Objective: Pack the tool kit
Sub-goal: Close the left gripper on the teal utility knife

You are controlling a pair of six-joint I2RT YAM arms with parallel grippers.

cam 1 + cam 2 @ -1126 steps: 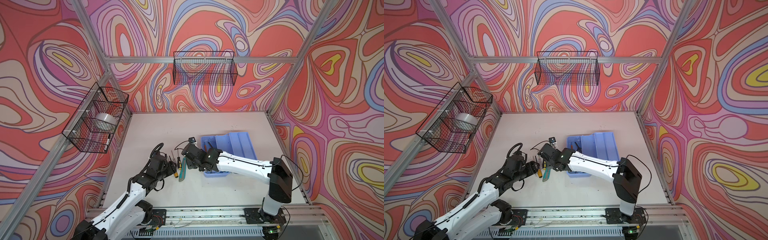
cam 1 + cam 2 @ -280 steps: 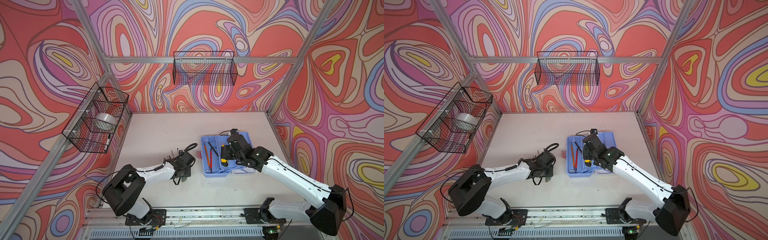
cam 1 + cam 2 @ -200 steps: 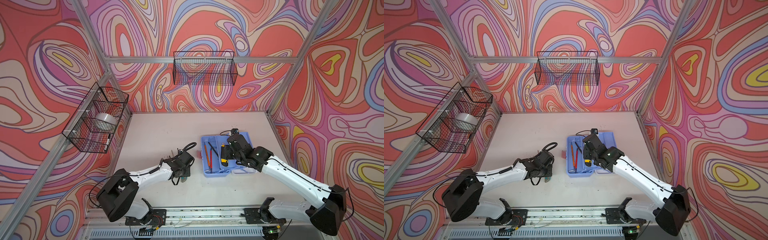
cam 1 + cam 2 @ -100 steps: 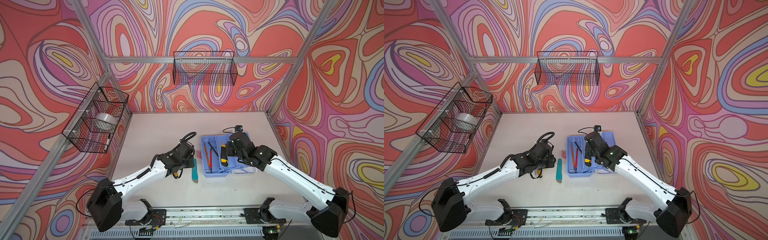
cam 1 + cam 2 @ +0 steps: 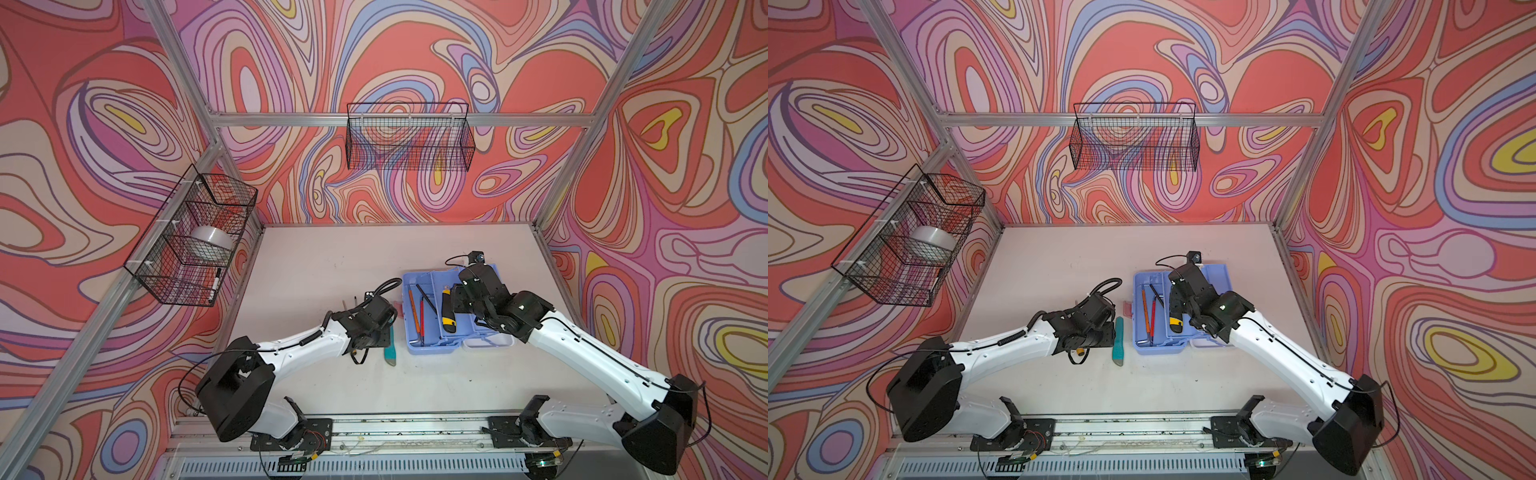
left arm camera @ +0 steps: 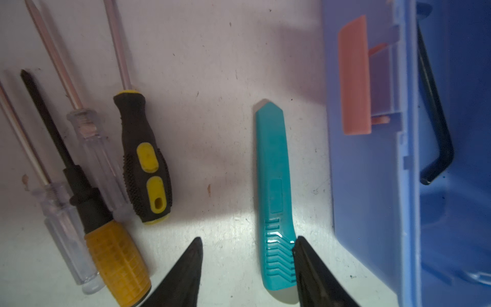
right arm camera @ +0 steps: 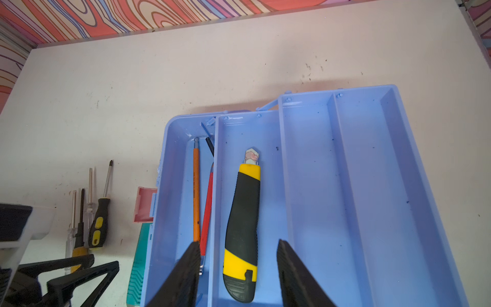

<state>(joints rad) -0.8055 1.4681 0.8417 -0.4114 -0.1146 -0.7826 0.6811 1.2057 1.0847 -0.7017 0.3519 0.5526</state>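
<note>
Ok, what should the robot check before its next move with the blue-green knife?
1. Teal knife lies flat on the table, below the open left jaws: ok.
2. Right jaws open, not gripping the yellow knife: ok.
3. Yellow knife inside the blue tray: ok.
4. Empty tray compartment left: ok.
5. Screwdrivers packed: not ok, four lie on the table.
6. Teal knife's blade retracted: ok.
</note>
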